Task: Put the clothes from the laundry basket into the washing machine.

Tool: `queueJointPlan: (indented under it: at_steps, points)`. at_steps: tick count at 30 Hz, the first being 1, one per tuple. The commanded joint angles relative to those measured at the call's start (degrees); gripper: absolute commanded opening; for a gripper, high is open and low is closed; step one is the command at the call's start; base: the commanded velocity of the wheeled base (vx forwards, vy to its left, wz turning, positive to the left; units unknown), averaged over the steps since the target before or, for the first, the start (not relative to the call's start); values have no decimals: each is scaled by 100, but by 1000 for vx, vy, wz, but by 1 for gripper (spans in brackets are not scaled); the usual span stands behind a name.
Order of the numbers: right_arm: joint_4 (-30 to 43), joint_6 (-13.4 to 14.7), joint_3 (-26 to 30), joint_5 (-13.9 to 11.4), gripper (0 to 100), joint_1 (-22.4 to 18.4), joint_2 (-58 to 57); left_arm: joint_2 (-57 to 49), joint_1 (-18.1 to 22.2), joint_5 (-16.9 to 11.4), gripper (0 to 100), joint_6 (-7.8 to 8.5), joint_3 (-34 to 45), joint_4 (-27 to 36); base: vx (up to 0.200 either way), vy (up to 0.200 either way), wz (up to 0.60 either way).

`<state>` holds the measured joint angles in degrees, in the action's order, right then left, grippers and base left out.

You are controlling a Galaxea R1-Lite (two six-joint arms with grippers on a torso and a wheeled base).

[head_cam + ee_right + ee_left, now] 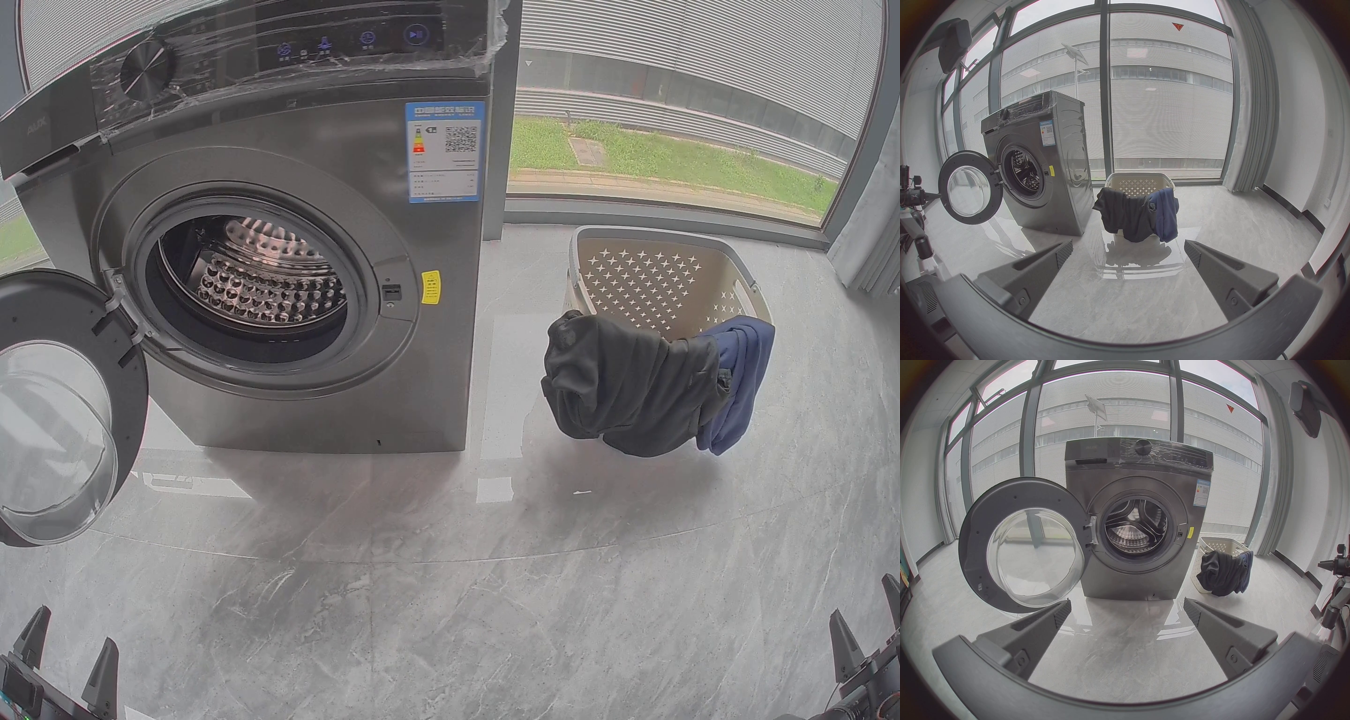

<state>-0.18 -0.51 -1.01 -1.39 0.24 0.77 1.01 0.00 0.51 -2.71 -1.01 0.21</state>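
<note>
**Steel drum (253, 272) bare, loading not begun**

Head view: shows washing machine (309, 394) on robot's left, with door (56, 412) swung wide open and no clothing visible inside. Shows laundry basket (647, 272) just beside machine, on robot's right, standing on grey floor (469, 581). Has black garment (628, 384) draped over near rim, with blue garment (741, 375) hanging next to it, touching it. Puts left gripper (70, 647) and right gripper (864, 619) low at near edge, well apart from basket and machine.

Left wrist view: looks straight at open machine across bare floor. Finds left gripper (1126, 603) spread wide, pinching nothing. Catches basket off to one side, both garments on its rim.

Right wrist view: faces basket head-on, machine beside it. Finds right gripper (1128, 243) spread wide too, with nothing between fingers.

Progress, judged: none on the clothes. Door already open, so no prep needed. Left to do: grasp black garment, carry to drum, release, then the same for blue. Cannot tell whether more clothing sits low in basket, behind draped pieces.
</note>
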Motion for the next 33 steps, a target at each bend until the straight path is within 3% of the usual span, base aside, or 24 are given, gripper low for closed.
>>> queueJointPlan:
  at_steps: [1, 11, 26, 33]
  points:
    - [1, -2, 92, -2, 100, 2, -77, -75, 0, 2, 100, -2, 84, -3, 0, -200, 0]
    - [1, -2, 92, -2, 100, 2, -77, -75, 0, 2, 100, -2, 84, -3, 0, -200, 0]
    - [1, -2, 92, -2, 100, 2, -77, -75, 0, 2, 100, 7, 84, -3, 0, 0, 0]
    - [1, -2, 92, -2, 100, 2, -77, -75, 0, 2, 100, -2, 84, -3, 0, -200, 0]
